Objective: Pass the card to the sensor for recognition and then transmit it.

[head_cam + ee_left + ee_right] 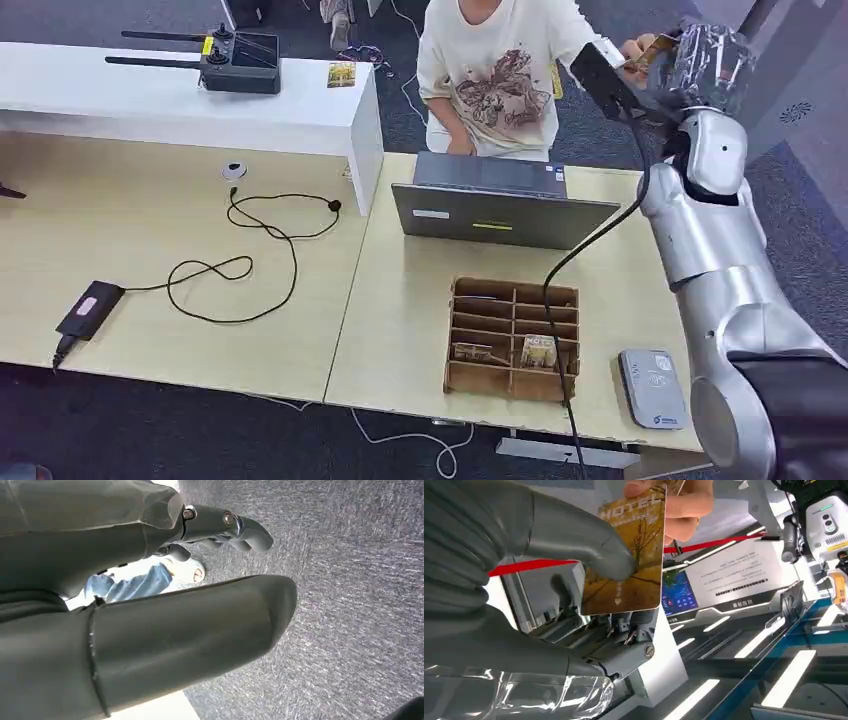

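My right hand is raised high at the far right, above the table's back edge. It pinches a golden card printed "HOTEL". In the right wrist view my thumb lies across the card's face with the dark fingers behind it. A person's hand grips the same card at its far end. The grey card sensor lies flat at the table's front right, well below my hand. My left hand hangs over grey carpet with nothing in it and its fingers apart.
The person in a cream shirt sits behind a grey laptop. A wooden compartment box holding cards stands left of the sensor, with a black cable across it. A white shelf and a power brick sit to the left.
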Action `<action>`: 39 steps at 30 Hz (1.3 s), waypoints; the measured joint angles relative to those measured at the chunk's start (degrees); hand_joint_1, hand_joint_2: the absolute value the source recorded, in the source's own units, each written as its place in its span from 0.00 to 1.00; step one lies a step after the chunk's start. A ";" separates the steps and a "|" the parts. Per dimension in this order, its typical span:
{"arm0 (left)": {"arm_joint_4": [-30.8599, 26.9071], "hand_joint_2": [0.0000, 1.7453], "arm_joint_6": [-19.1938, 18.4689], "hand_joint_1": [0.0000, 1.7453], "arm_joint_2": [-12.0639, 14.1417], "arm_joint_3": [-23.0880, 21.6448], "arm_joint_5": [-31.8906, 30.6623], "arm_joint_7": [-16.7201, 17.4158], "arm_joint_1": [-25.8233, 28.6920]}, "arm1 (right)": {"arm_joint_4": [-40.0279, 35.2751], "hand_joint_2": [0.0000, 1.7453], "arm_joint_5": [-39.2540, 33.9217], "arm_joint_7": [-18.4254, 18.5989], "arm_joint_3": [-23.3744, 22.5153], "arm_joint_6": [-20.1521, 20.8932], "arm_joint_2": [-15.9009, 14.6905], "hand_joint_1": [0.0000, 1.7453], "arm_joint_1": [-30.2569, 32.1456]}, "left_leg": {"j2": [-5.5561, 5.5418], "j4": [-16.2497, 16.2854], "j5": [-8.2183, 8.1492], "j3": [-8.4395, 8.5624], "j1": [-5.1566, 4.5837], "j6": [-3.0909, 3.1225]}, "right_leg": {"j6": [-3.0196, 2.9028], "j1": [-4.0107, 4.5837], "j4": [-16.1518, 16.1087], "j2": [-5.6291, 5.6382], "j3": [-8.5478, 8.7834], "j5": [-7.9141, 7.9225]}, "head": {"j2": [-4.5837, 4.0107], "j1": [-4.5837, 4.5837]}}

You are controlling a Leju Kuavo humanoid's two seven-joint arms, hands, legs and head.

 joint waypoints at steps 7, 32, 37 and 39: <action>0.00 0.00 0.07 0.00 0.00 0.00 -0.02 0.00 0.00 | 0.04 1.00 0.00 -0.81 0.00 -0.70 0.00 1.00 0.01 | 0.01 0.00 0.00 0.00 0.00 0.00 | 0.00 0.00 0.00 0.01 -0.01 0.00 | 0.00 0.00; 0.00 0.00 1.25 0.00 0.20 0.00 0.22 1.27 0.38 | -11.20 1.00 -43.86 -28.79 -16.26 18.24 -4.16 1.00 8.98 | -0.33 0.06 -0.01 -0.08 0.00 0.01 | 0.05 0.00 -0.06 -0.28 -0.02 -0.03 | 0.02 0.02; 0.00 0.00 1.57 0.00 0.57 0.00 0.22 1.33 0.77 | -17.16 1.00 -56.48 -29.59 -19.08 30.27 -10.01 1.00 14.99 | -0.31 0.06 -0.05 -0.12 -0.06 0.06 | 0.06 -0.05 -0.10 -0.27 -0.05 -0.04 | 0.00 -0.02; 0.00 0.00 1.62 0.00 0.63 0.00 0.20 1.33 0.78 | -18.75 1.00 -59.81 -29.36 -19.89 33.02 -11.98 1.00 17.09 | -0.32 0.07 -0.05 -0.12 -0.05 0.07 | 0.06 -0.04 -0.11 -0.27 -0.05 -0.04 | 0.00 0.02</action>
